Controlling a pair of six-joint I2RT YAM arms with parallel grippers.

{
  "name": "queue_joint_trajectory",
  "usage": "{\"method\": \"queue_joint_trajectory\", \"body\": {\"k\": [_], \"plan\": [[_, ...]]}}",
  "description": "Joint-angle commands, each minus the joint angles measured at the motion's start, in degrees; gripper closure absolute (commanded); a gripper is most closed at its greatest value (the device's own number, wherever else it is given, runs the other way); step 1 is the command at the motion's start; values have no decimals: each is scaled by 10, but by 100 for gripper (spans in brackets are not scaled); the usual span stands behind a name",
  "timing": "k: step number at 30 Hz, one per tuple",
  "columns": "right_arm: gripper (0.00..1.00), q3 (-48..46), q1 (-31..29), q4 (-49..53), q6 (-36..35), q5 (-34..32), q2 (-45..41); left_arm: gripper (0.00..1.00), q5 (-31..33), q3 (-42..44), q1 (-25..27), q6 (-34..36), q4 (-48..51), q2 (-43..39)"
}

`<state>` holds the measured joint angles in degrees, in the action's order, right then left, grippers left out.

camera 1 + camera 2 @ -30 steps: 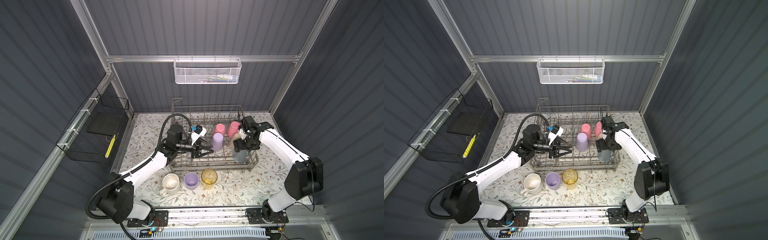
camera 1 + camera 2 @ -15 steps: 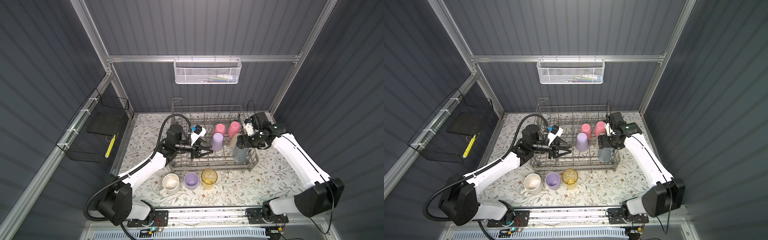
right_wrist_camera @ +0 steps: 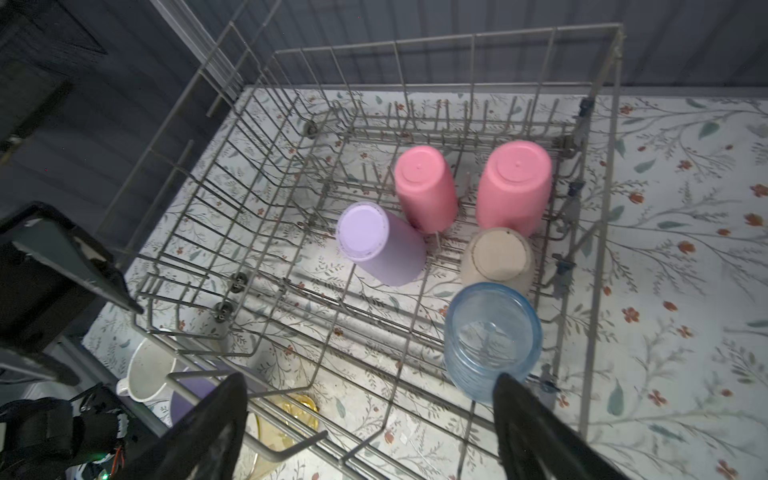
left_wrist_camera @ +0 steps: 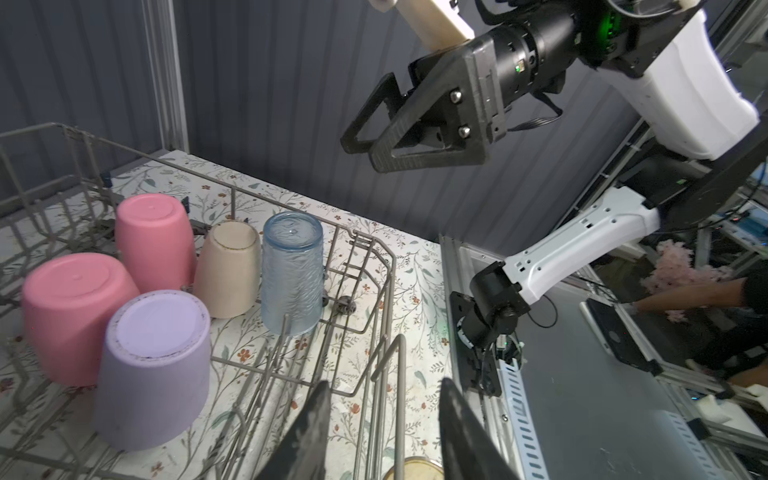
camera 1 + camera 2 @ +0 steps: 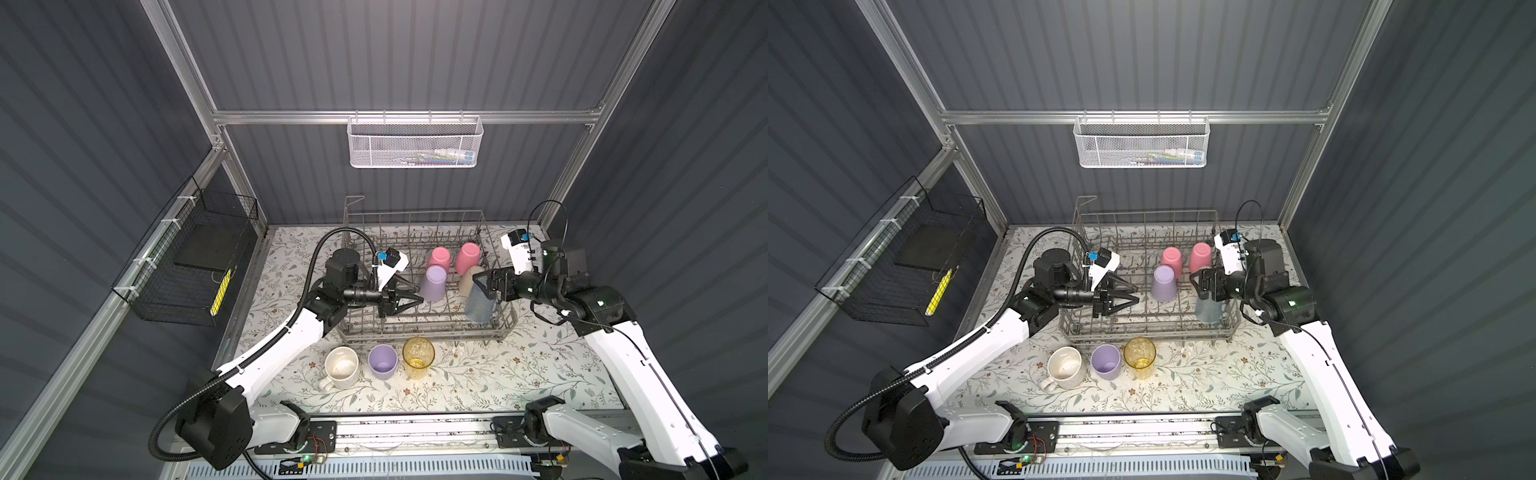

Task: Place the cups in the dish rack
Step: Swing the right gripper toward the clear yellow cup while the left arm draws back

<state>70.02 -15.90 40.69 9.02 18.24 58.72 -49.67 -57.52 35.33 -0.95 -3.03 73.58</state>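
Note:
The grey wire dish rack (image 5: pixel 415 214) holds several upturned cups: two pink (image 5: pixel 439 257) (image 5: pixel 468 255), a lilac one (image 5: pixel 434 282), a beige one (image 5: pixel 467 280) and a clear blue tumbler (image 5: pixel 480 307) in the front right corner. A cream mug (image 5: pixel 341 365), a lilac cup (image 5: pixel 383 361) and a yellow tumbler (image 5: pixel 418 357) stand upright on the table before the rack. My left gripper (image 5: pixel 417 296) hovers open and empty over the rack's left half, just left of the lilac cup. My right gripper (image 5: pixel 484 284) hangs open and empty above the blue tumbler (image 3: pixel 492 336).
A white mesh basket (image 5: pixel 415 143) hangs on the back wall. A black wire basket (image 5: pixel 187 266) hangs on the left wall. The rack's raised sides (image 5: pixel 1144 216) and upright tines stand below both grippers. The arms' base rail (image 5: pixel 415 432) runs along the table's front edge.
The right gripper has risen off the blue tumbler. The tumbler stays upturned in the rack. The left arm has hardly moved.

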Motion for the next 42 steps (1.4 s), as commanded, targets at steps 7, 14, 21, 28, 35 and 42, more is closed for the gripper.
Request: {"method": "queue_joint_trajectory", "body": {"k": [7,14,21,28,35,42], "plan": [[8,-53,2,-133,25,86,-16,54,183,-72,114,107,198,-41],[10,-75,-8,-140,-12,126,-26,54,242,-55,130,94,205,-84],[19,-96,-84,-113,-79,87,-66,55,397,-42,128,54,173,-126],[27,-90,-185,-73,-138,29,-47,57,500,-63,121,26,184,-117],[32,-97,-339,-62,-174,-98,-2,50,419,-47,20,-62,109,-109],[34,-96,-420,-28,-192,-143,49,20,433,-61,1,-73,79,-82]]}}
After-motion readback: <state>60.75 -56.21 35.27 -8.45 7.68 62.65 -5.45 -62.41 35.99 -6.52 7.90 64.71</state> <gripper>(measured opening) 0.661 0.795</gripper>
